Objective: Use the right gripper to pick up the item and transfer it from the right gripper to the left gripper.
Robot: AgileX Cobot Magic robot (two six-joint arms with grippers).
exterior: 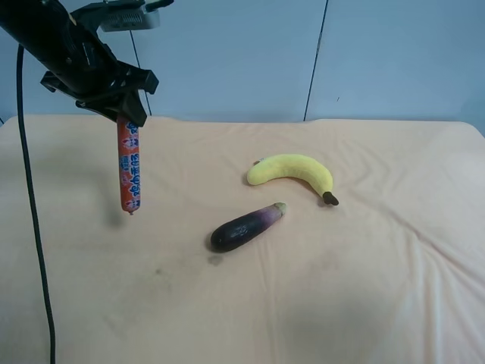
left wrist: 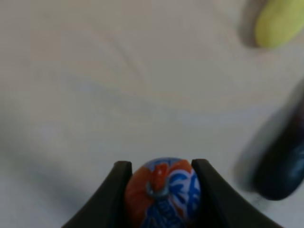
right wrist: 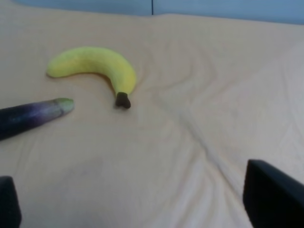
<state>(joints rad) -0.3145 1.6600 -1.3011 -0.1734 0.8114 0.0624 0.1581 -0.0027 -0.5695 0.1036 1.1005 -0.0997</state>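
Observation:
The item, a slim red wrapped stick with blue and white print, hangs upright above the cloth at the exterior high view's left. My left gripper, on the all-black arm with a trailing cable, is shut on its upper end. In the left wrist view the item shows end-on, clamped between the two black fingers. My right gripper is open over the cloth, only its dark fingertips showing, with nothing between them. The right arm is out of the exterior high view.
A yellow banana and a dark purple eggplant lie mid-table on the peach cloth. In the right wrist view the banana and the eggplant lie ahead. A blue wall stands behind.

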